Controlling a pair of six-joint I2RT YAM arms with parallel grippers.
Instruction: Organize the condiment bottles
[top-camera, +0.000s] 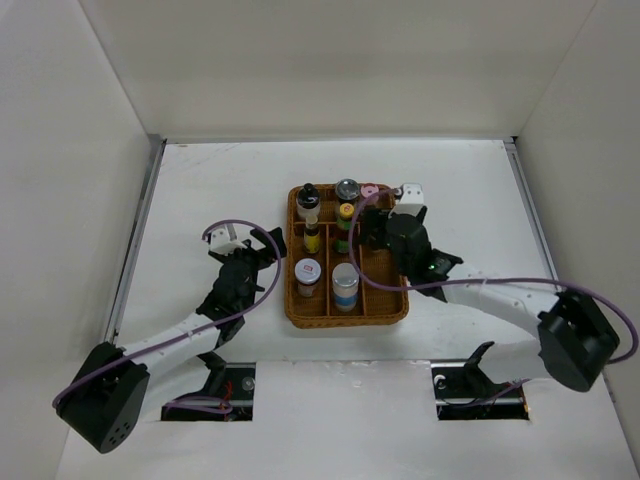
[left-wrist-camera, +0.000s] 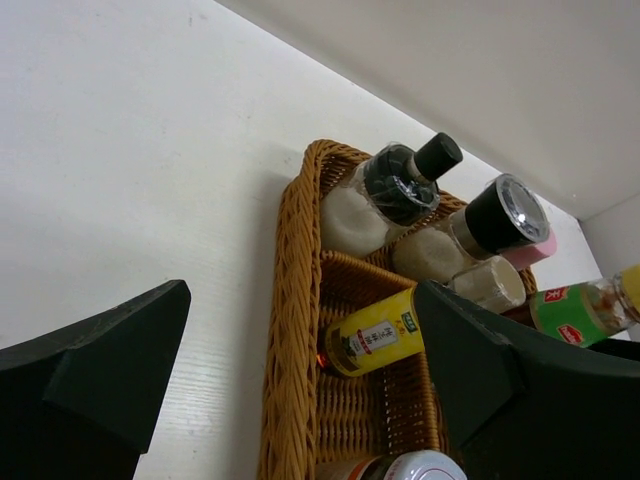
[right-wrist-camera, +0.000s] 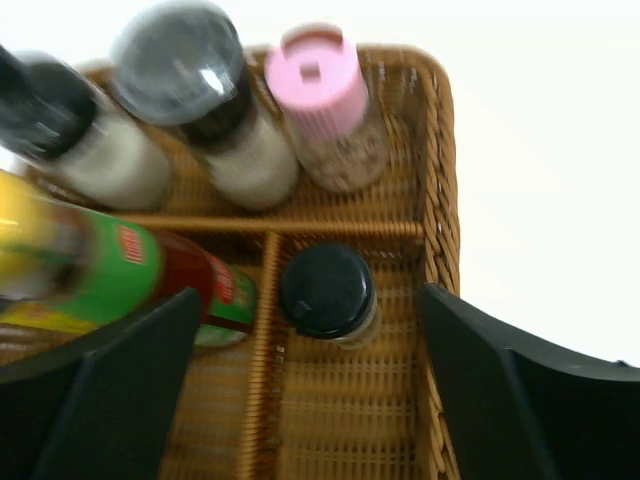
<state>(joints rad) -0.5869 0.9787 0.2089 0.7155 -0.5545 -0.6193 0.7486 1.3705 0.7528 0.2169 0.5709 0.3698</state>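
The condiment bottles stand in a brown wicker tray. The back row holds a dark shaker, a silver-lidded jar and a pink-lidded jar. In front of them are a brown yellow-labelled bottle, a green yellow-capped bottle, a white-lidded jar and a white-blue cylinder. My right gripper is open over the tray's right column, its fingers on either side of a black-capped shaker. My left gripper is open and empty, just left of the tray's wall.
White walls enclose the table on the left, back and right. The tray's front right compartment has bare wicker floor. Purple cables loop over both arms.
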